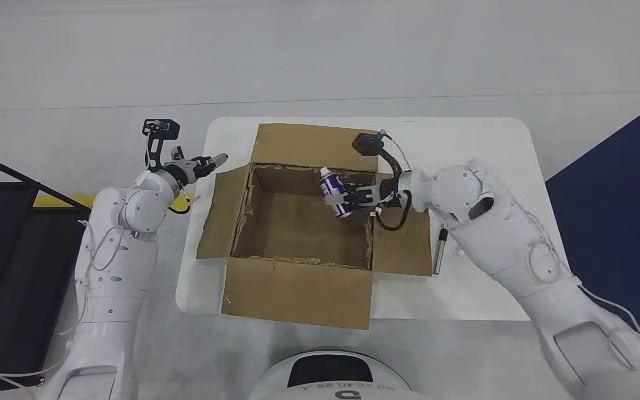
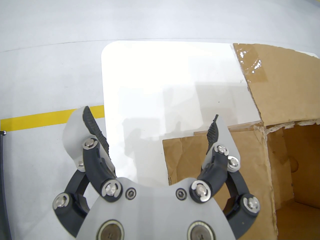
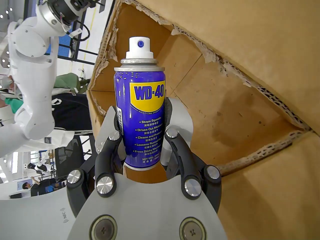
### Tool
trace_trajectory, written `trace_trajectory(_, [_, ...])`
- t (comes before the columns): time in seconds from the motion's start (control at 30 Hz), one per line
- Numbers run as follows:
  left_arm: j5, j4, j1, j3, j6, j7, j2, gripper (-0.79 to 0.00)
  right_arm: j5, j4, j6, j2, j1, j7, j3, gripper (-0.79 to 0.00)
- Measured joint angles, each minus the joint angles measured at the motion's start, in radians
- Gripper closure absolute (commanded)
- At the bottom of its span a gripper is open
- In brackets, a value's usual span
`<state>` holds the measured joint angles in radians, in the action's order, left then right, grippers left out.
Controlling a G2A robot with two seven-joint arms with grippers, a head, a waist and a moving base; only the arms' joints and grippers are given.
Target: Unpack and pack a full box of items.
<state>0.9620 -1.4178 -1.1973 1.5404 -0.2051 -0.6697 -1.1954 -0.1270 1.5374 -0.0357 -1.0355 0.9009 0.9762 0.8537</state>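
Right gripper (image 3: 141, 108) grips 1 blue spray can (image 3: 140, 93) over the open cardboard box (image 1: 297, 292).
The can is clamped low on its body, its white nozzle pointing away from the wrist, above the box interior near the far right corner. The box sits on the white bench (image 1: 470, 150) with 4 flaps folded out. Left gripper (image 2: 151, 113) is spread wide and holds nothing, beside the left flap.
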Motion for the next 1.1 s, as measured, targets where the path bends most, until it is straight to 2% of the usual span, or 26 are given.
trace_trajectory(0.1, [0.0, 0.0, 0.0, 0.0, 0.0, 0.0, 0.0, -0.785, -0.061, 0.004, -0.002, -0.011, -0.011, -0.022, -0.04, 0.0])
trace_trajectory(0.2, [0.0, 0.0, 0.0, 0.0, 0.0, 0.0, 0.0, -0.785, -0.094, -0.001, 0.002, -0.021, -0.021, -0.032, -0.071, -0.077])
trace_trajectory(0.27, [0.0, 0.0, 0.0, 0.0, 0.0, 0.0, 0.0, -0.785, -0.11, -0.008, -0.001, -0.027, -0.029, -0.031, -0.088, -0.092])
trace_trajectory(0.4, [0.0, 0.0, 0.0, 0.0, 0.0, 0.0, 0.0, -0.785, -0.127, -0.033, -0.01, -0.04, -0.042, -0.03, -0.114, -0.209])
trace_trajectory(0.67, [0.0, 0.0, 0.0, 0.0, 0.0, 0.0, 0.0, -0.785, -0.143, -0.052, -0.017, -0.055, -0.059, -0.029, -0.13, -0.345])
trace_trajectory(0.77, [0.0, 0.0, 0.0, 0.0, 0.0, 0.0, 0.0, -0.785, -0.143, -0.046, -0.019, -0.053, -0.055, -0.02, -0.117, -0.388])
trace_trajectory(0.8, [0.0, 0.0, 0.0, 0.0, 0.0, 0.0, 0.0, -0.785, -0.141, -0.041, -0.022, -0.051, -0.051, -0.019, -0.108, -0.471])
trace_trajectory(0.9, [0.0, 0.0, 0.0, 0.0, 0.0, 0.0, 0.0, -0.785, -0.136, -0.017, -0.042, -0.041, -0.032, -0.013, -0.075, -0.613])
trace_trajectory(1.1, [0.0, 0.0, 0.0, 0.0, 0.0, 0.0, 0.0, -0.785, -0.07, 0.102, -0.108, 0.006, 0.052, 0.045, 0.076, -0.606])
